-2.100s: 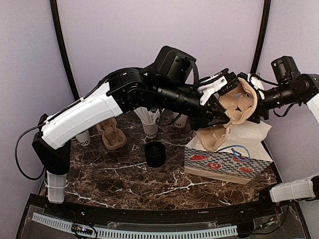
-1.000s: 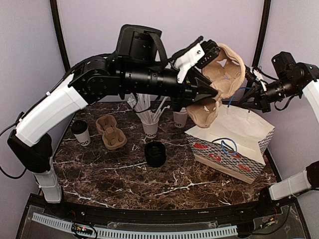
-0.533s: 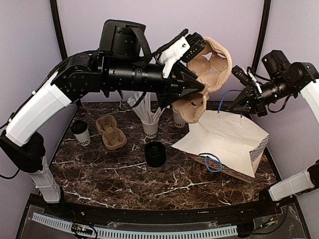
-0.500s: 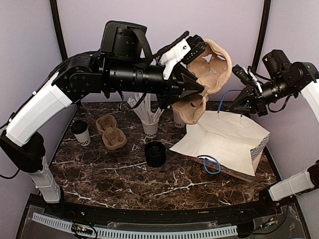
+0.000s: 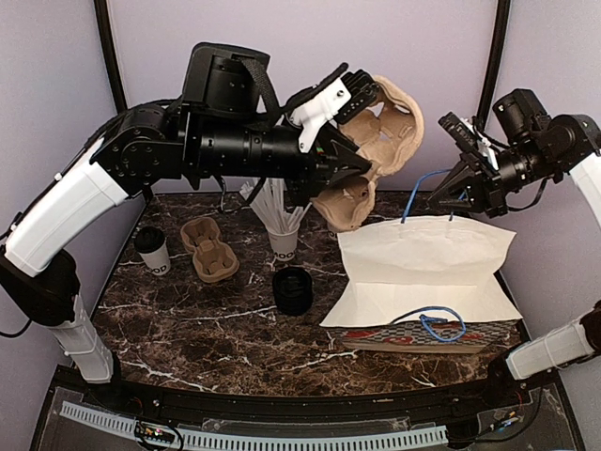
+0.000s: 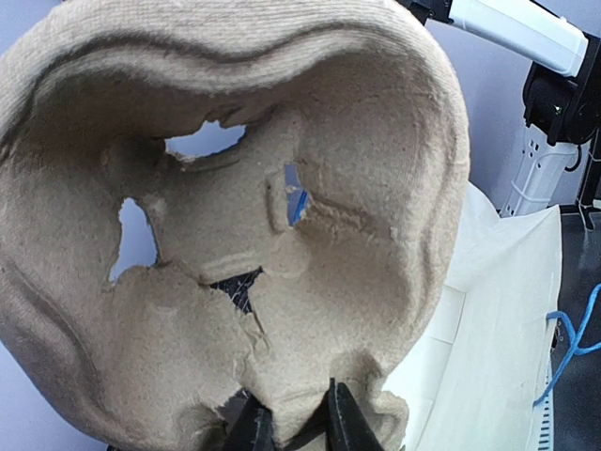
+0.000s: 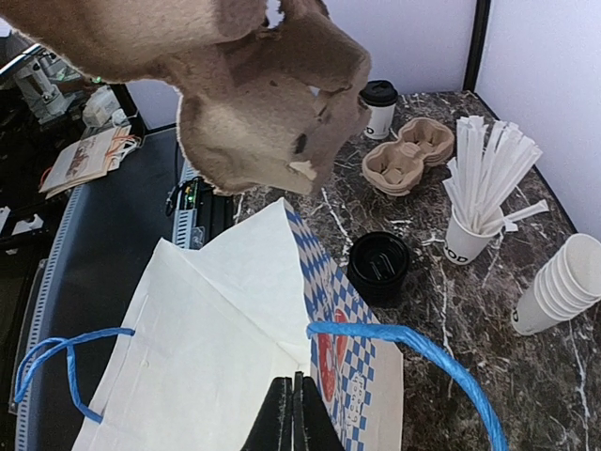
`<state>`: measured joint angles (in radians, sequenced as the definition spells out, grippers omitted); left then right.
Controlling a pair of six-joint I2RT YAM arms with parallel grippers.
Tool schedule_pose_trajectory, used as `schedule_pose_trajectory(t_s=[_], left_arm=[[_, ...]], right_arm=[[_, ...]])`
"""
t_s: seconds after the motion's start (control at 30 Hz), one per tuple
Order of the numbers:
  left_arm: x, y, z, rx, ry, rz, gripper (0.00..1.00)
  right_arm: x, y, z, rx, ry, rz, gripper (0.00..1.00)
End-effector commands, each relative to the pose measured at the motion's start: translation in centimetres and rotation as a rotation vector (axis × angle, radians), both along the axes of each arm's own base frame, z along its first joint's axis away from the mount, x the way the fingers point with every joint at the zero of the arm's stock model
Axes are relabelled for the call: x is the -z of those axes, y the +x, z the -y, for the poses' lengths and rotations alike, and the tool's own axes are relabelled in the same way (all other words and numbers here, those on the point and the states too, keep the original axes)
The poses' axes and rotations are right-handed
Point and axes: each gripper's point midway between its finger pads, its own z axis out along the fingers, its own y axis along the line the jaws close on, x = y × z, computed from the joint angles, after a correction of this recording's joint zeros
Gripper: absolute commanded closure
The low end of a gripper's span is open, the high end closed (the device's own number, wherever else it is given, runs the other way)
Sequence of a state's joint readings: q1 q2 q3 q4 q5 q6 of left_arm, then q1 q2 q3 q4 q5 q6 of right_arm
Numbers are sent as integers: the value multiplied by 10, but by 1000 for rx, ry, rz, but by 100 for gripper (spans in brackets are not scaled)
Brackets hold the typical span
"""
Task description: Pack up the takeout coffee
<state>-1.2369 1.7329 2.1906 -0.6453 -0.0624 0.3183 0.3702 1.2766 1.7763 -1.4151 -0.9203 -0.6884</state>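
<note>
I hold my left gripper (image 6: 288,425) out level above the table (image 5: 216,329), pinched on the pulp carrier (image 5: 380,141); my raised right gripper (image 7: 292,404) clamps the bag's (image 5: 423,272) blue handle (image 7: 413,343).

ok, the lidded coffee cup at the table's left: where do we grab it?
Probably the paper wall of the cup just under its black lid, coming in level from the near side: it stands upright, and a pulp carrier sits close on its right.
</note>
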Motion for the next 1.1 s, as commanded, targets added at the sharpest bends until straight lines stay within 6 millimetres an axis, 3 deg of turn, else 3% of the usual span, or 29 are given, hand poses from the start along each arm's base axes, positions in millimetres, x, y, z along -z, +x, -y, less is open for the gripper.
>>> schedule_pose_trajectory(t_s=[0.0,0.4,0.7,0.83,0.97,1.07], left_arm=[[-23,2,-24,-44,-36,52,82],[-26,5,-34,-81,-35,60,82],[-26,6,-40,-100,-27,57,82],[-23,7,-42,-106,-20,55,82],[-21,5,-42,-100,-19,49,82],[-12,2,-37,-76,4,31,82]], right_arm=[[-4,-13,-16,-87,47,-61,100],[-8,-30,-52,-270,88,-137,100],[2,-40,-79,-362,50,-174,100],[3,-34,-85,-370,48,-168,100],[18,-15,-89,-322,-27,-124,100],[38,-1,-88,-272,-95,-88,88]])
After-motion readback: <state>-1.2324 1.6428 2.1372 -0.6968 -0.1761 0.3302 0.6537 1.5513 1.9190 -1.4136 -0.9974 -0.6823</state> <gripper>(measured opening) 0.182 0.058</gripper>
